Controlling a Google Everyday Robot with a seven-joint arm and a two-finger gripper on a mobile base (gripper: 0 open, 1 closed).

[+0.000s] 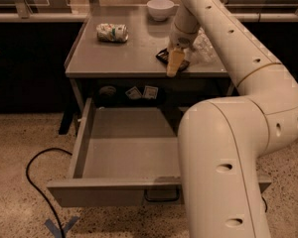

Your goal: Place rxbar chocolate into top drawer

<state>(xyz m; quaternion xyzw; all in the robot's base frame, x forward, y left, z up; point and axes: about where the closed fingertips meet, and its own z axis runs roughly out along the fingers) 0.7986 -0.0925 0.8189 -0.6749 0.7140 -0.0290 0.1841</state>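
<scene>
One wide shallow grey metal top drawer [99, 194] stands pulled fully out nearest the camera, its curved pull handle [161, 197] at the middle of the front panel, partly behind the white robot arm [223, 172]. Beyond it, at the right front edge of the grey tabletop [129, 53], the gripper [173, 71] points down onto the flat dark-wrapped rxbar chocolate [162, 56], which lies flat with its long axis roughly left to right, the left end slightly farther back; I cannot tell whether the gripper grasps it. Farther back lie a clear plastic bottle [204, 44], a crushed green-white can [112, 32] and a white bowl [160, 9].
</scene>
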